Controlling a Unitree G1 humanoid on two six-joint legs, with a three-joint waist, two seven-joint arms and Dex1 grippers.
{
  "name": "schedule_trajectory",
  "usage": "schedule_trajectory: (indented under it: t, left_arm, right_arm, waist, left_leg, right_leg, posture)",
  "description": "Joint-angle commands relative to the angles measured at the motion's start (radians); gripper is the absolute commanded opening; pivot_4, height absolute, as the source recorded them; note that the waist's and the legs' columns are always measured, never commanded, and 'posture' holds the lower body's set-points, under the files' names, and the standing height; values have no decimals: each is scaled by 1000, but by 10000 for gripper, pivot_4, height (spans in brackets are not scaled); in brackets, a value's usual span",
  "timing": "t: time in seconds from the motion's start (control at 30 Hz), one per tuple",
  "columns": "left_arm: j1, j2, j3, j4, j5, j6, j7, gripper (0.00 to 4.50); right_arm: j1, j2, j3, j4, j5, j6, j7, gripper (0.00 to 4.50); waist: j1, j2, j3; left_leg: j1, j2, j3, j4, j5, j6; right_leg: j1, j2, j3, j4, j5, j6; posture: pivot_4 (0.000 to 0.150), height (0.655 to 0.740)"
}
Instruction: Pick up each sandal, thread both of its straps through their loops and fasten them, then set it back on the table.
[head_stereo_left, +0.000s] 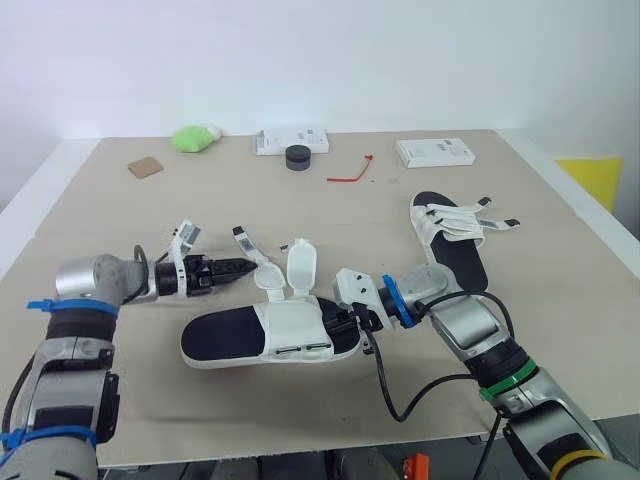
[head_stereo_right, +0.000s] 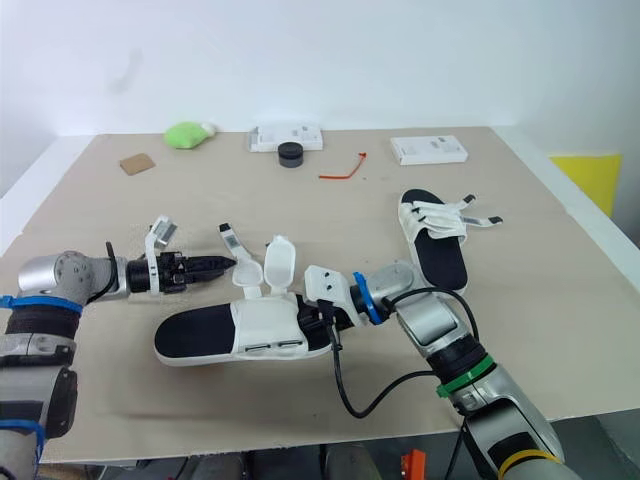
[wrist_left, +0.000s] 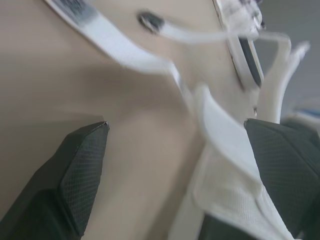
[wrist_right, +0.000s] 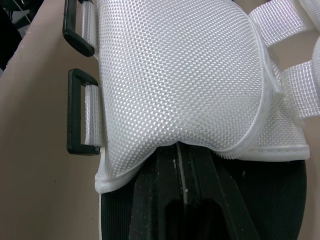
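While right gripper (wrist_right: 181, 151) sits clenched under woven mesh upper (wrist_right: 185, 70) of sandal (head_stereo_left: 222, 341), left gripper (head_stereo_left: 240, 267) fingers spread around flat white strap (wrist_left: 221, 134)

2 sandals (head_stereo_left: 215, 338) (head_stereo_left: 462, 258), 2 white boxes (head_stereo_left: 275, 142) (head_stereo_left: 433, 152), 1 red tie (head_stereo_left: 350, 173).

The tan table (head_stereo_left: 560, 330) carries small items along the top of the frame. A green lump (head_stereo_left: 194, 138) lies at upper left, with a brown card square (head_stereo_left: 144, 167) below-left of it. A white box (head_stereo_left: 275, 141) has a black round puck (head_stereo_left: 298, 157) just in front. A red tie (head_stereo_left: 350, 173) lies mid-frame, and a second white box (head_stereo_left: 434, 152) sits to its right. Two black sandals with white straps lie nearer: the far sandal (head_stereo_left: 450, 240) right of centre, the near sandal (head_stereo_left: 265, 335) low in the middle.
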Motion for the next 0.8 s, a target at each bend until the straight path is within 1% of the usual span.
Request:
schedule_trajectory:
  t: [0.03, 0.1, 0.37, 0.5, 0.67, 0.77, 0.8]
  left_arm:
    - [-54, -44, 94, 92, -4, -10, 92, 44890]
    - [-74, -74, 115, 116, -5, 0, 120, 44890]
    - [-98, -161, 156, 115, -2, 77, 219, 44890]
    - [-112, -203, 199, 154, 13, 19, 288, 44890]
    - [-126, -230, 248, 202, 23, -48, 361, 44890]
    - [-128, -242, 255, 206, 27, -91, 363, 44890]
    - [-129, -242, 255, 206, 27, -92, 363, 39881]
  right_arm:
    - [54, -9, 112, 84, -91, 38, -3, 0]
    - [54, -10, 112, 78, -90, 40, -2, 0]
    - [46, -8, 103, 72, -82, 44, 1, 0]
    - [49, -3, 104, 67, -80, 47, -2, 0]
    - [52, -4, 102, 62, -78, 50, -5, 0]
    - [55, -7, 101, 57, -78, 52, -8, 0]
    - [56, -8, 101, 55, -78, 53, -8, 0]
  waist:
    - [0, 0, 0]
    - [0, 1, 0]
    - [-1, 1, -1]
    - [-1, 2, -1]
    - [-1, 2, -1]
    - [-4, 2, -1]
    - [-6, 2, -1]
  left_leg:
    - [0, 0, 0, 0, 0, 0]
    - [0, 0, 0, 0, 0, 0]
    - [0, 0, 0, 0, 0, 0]
    - [0, 0, -1, 0, 0, -1]
    - [3, 0, -1, 0, 0, -1]
    - [7, 0, -1, -1, -1, -2]
    - [8, 0, -1, 0, -1, -2]
  right_leg:
    - [2, 0, 0, 0, 1, 1]
    - [2, 1, 0, 0, 2, 4]
    - [2, 1, 0, 0, 2, 4]
    - [2, 1, 0, 0, 2, 4]
    - [5, 0, 0, 0, 2, 4]
    - [9, 0, 0, 0, 0, 1]
    - [9, 0, 0, 0, 0, 0]
  posture:
    - [1500, 7400]
    - [1500, 7400]
    - [1500, 7400]
    - [1500, 7400]
    - [1500, 7400]
    - [1500, 7400]
    - [1500, 7400]
